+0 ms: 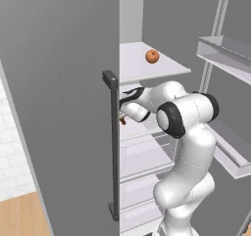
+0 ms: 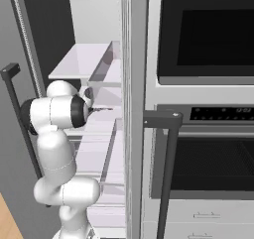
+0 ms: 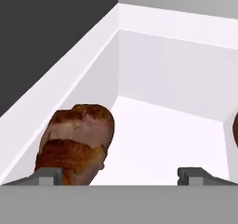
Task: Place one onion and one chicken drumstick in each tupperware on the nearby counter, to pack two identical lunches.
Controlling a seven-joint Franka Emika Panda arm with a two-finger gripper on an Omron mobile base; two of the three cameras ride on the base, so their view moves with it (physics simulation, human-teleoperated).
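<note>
The arm is bent and reached into the open fridge (image 1: pixel 59 107). The gripper (image 3: pixel 120 174) is held open, a chicken drumstick (image 3: pixel 76 141) lying by its left fingertip (image 3: pixel 46 176). An onion (image 1: pixel 152 56) rests on the fridge's upper shelf (image 1: pixel 166 68).

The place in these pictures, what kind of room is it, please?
Most likely a kitchen. The arm reaches into an open fridge with white shelves, where an onion sits and a chicken drumstick lies in a white bin. A built-in oven stands beside the fridge.
</note>
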